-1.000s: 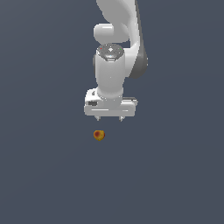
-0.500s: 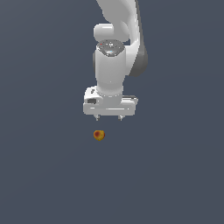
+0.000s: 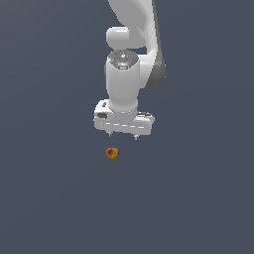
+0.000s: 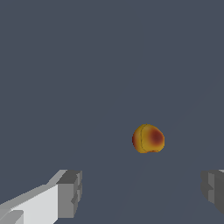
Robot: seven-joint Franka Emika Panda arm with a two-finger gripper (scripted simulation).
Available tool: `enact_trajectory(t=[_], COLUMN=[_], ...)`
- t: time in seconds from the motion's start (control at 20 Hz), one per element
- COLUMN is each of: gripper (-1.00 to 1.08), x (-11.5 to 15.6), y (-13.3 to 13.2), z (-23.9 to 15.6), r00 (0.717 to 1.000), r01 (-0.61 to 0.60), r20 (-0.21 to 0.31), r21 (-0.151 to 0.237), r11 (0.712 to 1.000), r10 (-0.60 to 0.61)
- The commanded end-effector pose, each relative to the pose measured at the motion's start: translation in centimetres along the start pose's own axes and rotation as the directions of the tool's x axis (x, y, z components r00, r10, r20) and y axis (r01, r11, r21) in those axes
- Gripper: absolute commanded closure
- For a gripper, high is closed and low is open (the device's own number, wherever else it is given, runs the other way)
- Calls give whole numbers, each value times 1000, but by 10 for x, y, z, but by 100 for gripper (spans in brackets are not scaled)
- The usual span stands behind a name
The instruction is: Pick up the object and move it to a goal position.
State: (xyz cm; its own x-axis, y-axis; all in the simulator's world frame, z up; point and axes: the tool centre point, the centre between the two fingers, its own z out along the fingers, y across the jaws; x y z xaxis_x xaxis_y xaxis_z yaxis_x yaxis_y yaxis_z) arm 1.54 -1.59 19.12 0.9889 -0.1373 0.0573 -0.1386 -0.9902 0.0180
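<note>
The white gripper (image 3: 124,135) hangs from the arm (image 3: 130,74) with its two short fingertips pointing down and spread wide apart, nothing between them. In the wrist view the grey ridged finger pads (image 4: 70,194) stand at either edge with a broad gap of bare floor between. Nothing lies between the gripper and the object (image 3: 112,153), and no other item sits on the flat dark blue-grey surface (image 3: 49,198) around them. The object rests on that surface, apart from the fingers, slightly toward the exterior view's left of the gripper's middle. It is a small roundish, ball-like thing (image 4: 148,138), yellow-orange with a dark red patch, smooth, with faint seam lines. The arm's shells are glossy white and rounded.
</note>
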Motion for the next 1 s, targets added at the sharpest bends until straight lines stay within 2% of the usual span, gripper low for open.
enact_trajectory(t=[0.0,0.2,0.45,0.7,0.95], gripper=[-92,-92,-92,-92,-92], x=[-1,-2,-3,-5,-7], y=[2,5,10,15,20], z=[5,14,26,38,50], r00=[998,986,948,887,805], r01=[-55,-166,-317,-460,-592], r20=[4,12,23,33,41], r21=[3,6,7,4,-2], r11=[998,986,949,888,806], r10=[55,166,316,460,592])
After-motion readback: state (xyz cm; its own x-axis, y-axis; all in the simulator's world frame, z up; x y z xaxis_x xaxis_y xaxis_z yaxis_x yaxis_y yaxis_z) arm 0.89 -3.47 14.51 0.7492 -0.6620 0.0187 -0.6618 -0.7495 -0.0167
